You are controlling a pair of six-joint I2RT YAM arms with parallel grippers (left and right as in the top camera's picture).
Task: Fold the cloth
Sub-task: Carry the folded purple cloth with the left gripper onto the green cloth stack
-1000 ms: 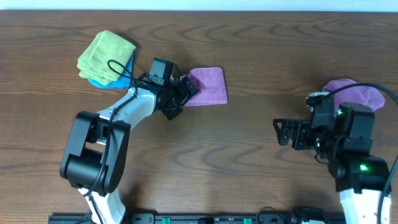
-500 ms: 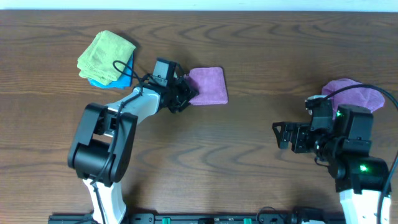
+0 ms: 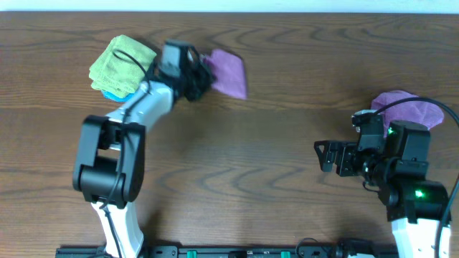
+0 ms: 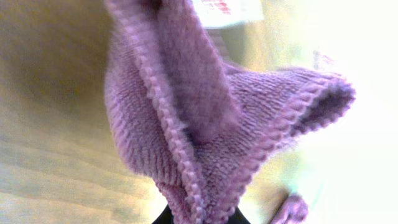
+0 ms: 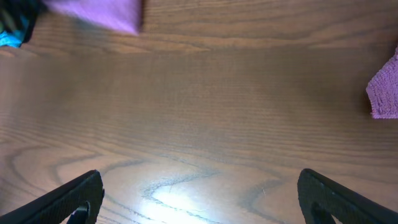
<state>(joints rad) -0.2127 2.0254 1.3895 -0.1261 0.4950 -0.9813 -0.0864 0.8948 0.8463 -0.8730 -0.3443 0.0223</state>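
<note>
The right gripper (image 3: 324, 155) sits nearest the front of the table (image 3: 272, 186), low on the right side. Its jaws are spread wide over the wood and hold nothing, and its wrist view shows the two fingers (image 5: 68, 199) far apart. Just behind that arm, by the right edge, a second purple cloth (image 3: 412, 107) lies crumpled. Farther back, left of centre and near the far edge, the left gripper (image 3: 202, 74) is clamped on the cloth (image 3: 229, 72). From overhead the cloth is a tilted, slightly blurred purple flap sticking out to the right of the fingers. In the left wrist view it is bunched into deep folds. It has a looped microfibre nap and a braided hem (image 4: 180, 162) running along its edges. A small white tag (image 4: 224, 11) with reddish print shows at its top. I cannot tell whether any part of it touches the table. Just left of that gripper, a green cloth (image 3: 122, 61) lies folded on a blue thing (image 3: 111, 93).
</note>
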